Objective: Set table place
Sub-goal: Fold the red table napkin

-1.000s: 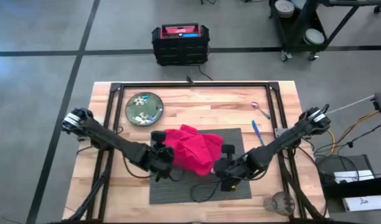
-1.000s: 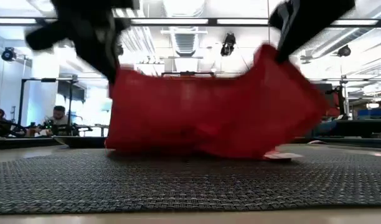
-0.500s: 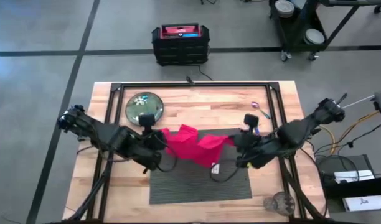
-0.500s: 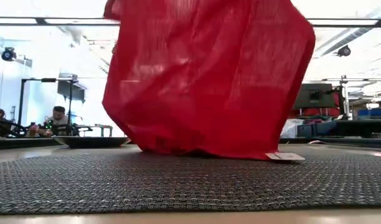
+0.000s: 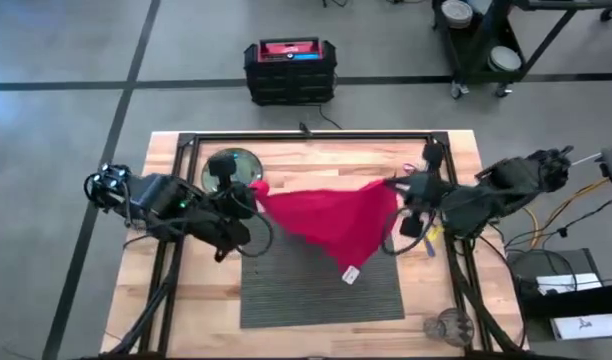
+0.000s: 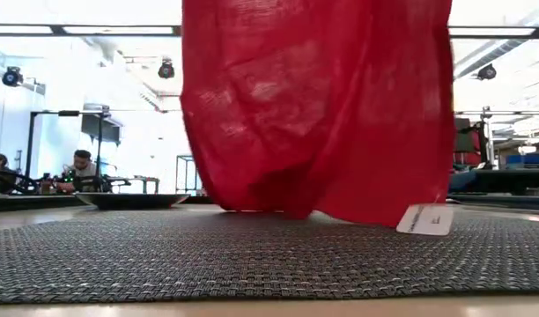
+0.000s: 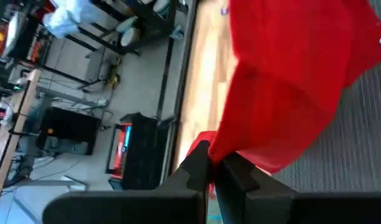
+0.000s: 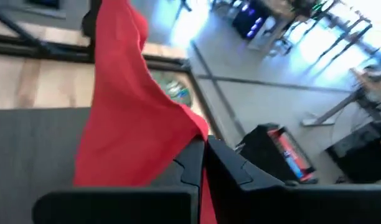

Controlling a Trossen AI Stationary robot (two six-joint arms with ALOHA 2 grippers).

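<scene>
The red napkin [image 5: 331, 222] is spread between my two grippers above the dark grey placemat [image 5: 296, 295]. It hangs as a sheet, and its lowest corner with a white tag [image 6: 425, 218] is down at the placemat [image 6: 252, 255]. My left gripper [image 7: 210, 169] is shut on the napkin's left top corner. My right gripper [image 8: 203, 154] is shut on the right top corner. The green plate [image 5: 224, 163] lies at the far left, half hidden by my left arm. The glass [image 5: 448, 325] stands at the near right. My left gripper pinches the napkin's left top corner [image 7: 206, 144] between its two fingers. The cloth runs from there toward the other gripper and hangs below it. My right gripper pinches the right top corner [image 8: 193, 127] between its two fingers. The top edge [image 5: 326, 195] is drawn nearly straight between the two holds.
A black and red case [image 5: 289, 68] stands on the floor beyond the far edge. The table's black frame [image 5: 306, 138] runs along the far side. People sit at a desk [image 6: 76, 172] in the room behind. Bare wood lies at the near left [image 5: 186, 300].
Both grippers have risen, moved apart and gone toward the far edge while staying shut on the napkin. The napkin, earlier a bunched heap on the placemat, is now lifted and spread out into a hanging sheet; only its lowest part stays down at the placemat.
</scene>
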